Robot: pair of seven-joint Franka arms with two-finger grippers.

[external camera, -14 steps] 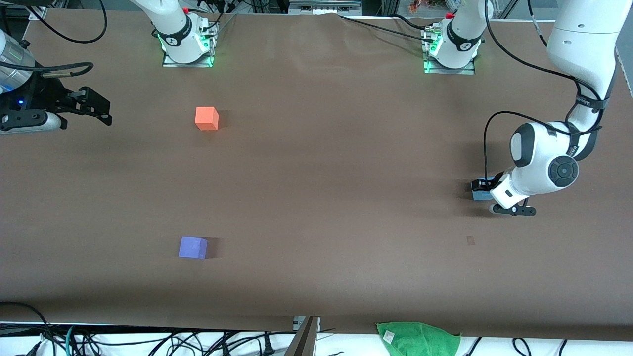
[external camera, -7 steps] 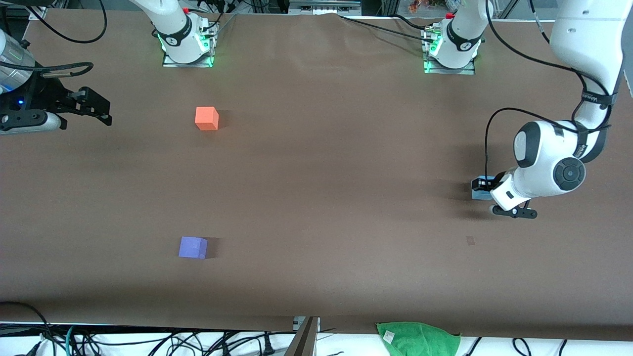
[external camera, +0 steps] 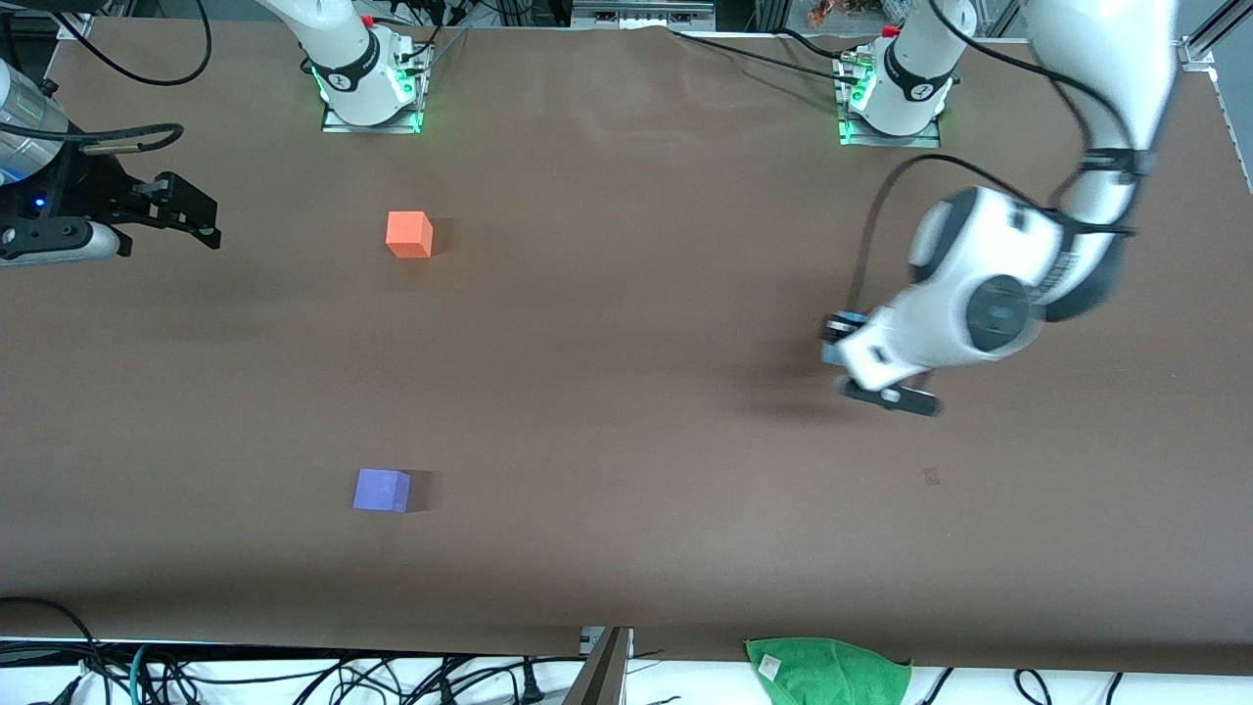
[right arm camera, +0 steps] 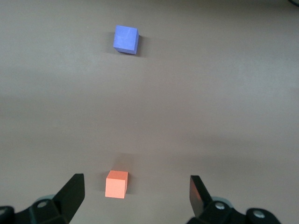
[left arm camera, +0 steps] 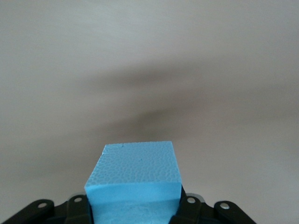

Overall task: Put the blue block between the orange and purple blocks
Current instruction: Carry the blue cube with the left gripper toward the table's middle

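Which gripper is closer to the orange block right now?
Right. The right gripper, open, waits at the right arm's end of the table, level with the orange block. The left gripper, holding the blue block, is much farther off.

No text, label, brand, number or sign can be read anywhere in these views. The dark collar bands on the two arm bases (external camera: 362,73) carry small marks, but they are too small to make out, and the cubes and the brown table (external camera: 626,411) bear no print at all.
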